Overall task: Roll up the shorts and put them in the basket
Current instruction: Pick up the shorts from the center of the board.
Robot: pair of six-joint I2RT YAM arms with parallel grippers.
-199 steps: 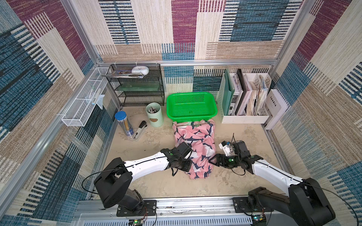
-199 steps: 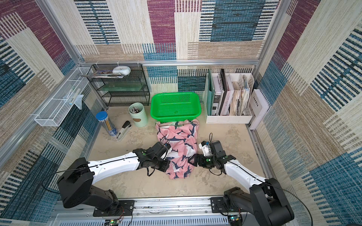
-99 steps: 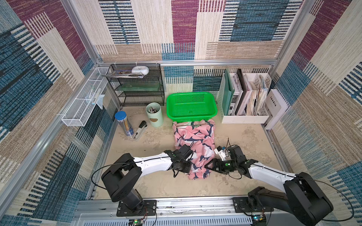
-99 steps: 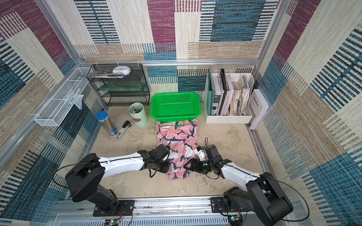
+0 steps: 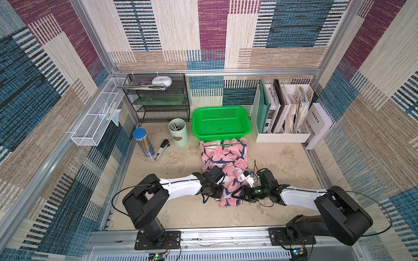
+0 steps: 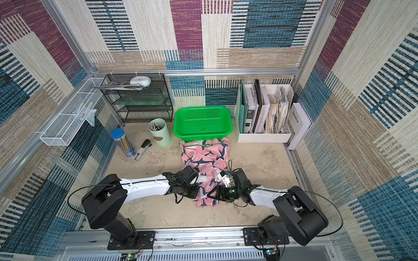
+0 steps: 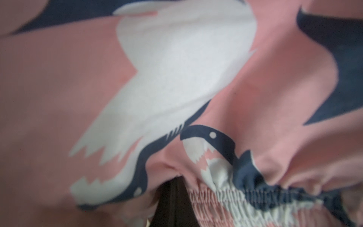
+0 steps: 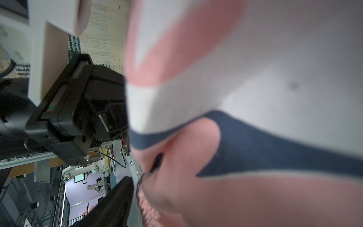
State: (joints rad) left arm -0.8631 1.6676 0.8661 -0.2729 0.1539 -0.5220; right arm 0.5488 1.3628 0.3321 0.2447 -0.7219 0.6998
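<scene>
Shorts stretched down the middle of the table, both grippers at the waistband end.

We see the shorts [image 5: 224, 158] lying lengthwise on the sandy table [image 5: 282, 158], their far edge just in front of the green basket [image 5: 220, 122] and the gathered elastic waistband [image 7: 245, 198] at the near end between our two arms. Our left gripper [image 5: 218, 192] is clenched on the waistband edge, fabric filling its wrist view. Our right gripper [image 5: 239, 194] presses into the opposite side of the same end; its jaws are still open and closing, so they do not grasp anything yet. Farther out stand a mint pen cup [image 5: 178, 132], a stapler [image 5: 161, 150], a blue-lidded pencil jar [image 5: 143, 142], a black mesh shelf [image 5: 158, 99] and a white file holder [image 5: 282, 113].
</scene>
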